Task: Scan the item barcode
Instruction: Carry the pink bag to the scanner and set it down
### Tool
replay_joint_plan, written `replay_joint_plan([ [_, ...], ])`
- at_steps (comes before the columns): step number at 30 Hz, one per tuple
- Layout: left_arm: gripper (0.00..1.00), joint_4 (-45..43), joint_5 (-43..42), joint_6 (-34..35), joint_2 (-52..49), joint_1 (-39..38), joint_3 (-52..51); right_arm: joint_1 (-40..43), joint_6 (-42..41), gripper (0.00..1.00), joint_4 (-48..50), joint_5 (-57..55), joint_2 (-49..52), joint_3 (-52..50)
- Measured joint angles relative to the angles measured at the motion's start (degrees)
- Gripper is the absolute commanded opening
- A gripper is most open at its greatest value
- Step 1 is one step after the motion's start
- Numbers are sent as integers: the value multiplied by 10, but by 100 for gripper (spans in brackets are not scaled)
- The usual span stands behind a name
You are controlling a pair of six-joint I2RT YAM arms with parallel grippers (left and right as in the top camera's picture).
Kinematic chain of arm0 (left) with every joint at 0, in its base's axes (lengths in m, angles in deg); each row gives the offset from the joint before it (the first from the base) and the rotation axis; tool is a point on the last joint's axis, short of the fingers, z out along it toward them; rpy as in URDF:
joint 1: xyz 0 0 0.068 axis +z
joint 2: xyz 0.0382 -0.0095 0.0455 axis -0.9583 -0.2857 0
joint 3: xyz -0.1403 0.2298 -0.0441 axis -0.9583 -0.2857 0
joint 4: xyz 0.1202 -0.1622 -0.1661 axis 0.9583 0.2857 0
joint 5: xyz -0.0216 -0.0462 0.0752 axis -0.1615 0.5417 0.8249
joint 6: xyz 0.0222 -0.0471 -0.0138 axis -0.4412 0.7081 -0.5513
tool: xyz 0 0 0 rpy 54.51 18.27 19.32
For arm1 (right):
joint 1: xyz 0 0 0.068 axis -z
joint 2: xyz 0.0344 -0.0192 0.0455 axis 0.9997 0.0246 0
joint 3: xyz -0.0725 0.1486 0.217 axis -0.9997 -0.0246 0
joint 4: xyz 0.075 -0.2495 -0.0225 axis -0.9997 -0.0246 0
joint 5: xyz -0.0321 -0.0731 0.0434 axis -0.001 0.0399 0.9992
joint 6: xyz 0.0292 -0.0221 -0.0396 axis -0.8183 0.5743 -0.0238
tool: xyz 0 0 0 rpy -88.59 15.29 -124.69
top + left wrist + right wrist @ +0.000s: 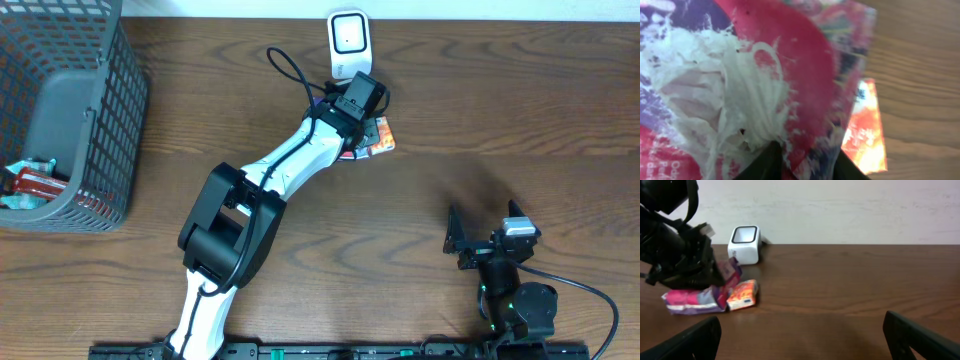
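A purple-and-pink packet (pixel 740 85) fills the left wrist view and lies on the table (pixel 692 301) in front of the white barcode scanner (pixel 348 40) (pixel 744 244). My left gripper (pixel 365 122) (pixel 805 167) is down on it, its dark fingers slightly apart with a fold of the packet between them. A small orange packet (pixel 381 138) (pixel 742 294) lies just right of it. My right gripper (pixel 485 228) (pixel 802 337) rests open and holds nothing near the front right edge.
A grey wire basket (pixel 105 130) stands at the far left with several packets (pixel 30 182) inside. A black cable (pixel 290 68) loops beside the scanner. The wall runs behind the table's far edge.
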Motion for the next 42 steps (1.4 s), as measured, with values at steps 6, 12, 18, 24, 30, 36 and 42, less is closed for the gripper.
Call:
replay_joint_plan([
  [6,47,-21,-34,-50,0,0,0,0,0,99,0,0,0,0],
  [12,69,-13,-49,-84,3,11,0,0,0,99,0,0,0,0],
  [18,83,47,-53,-94,71,41,0,0,0,99,0,0,0,0],
  [24,84,117,-53,-98,185,73,0,0,0,99,0,0,0,0],
  [30,84,151,-53,-159,261,105,0,0,0,99,0,0,0,0],
  [36,85,154,-35,-228,341,147,0,0,0,99,0,0,0,0],
  [42,85,149,46,-262,420,236,0,0,0,99,0,0,0,0],
])
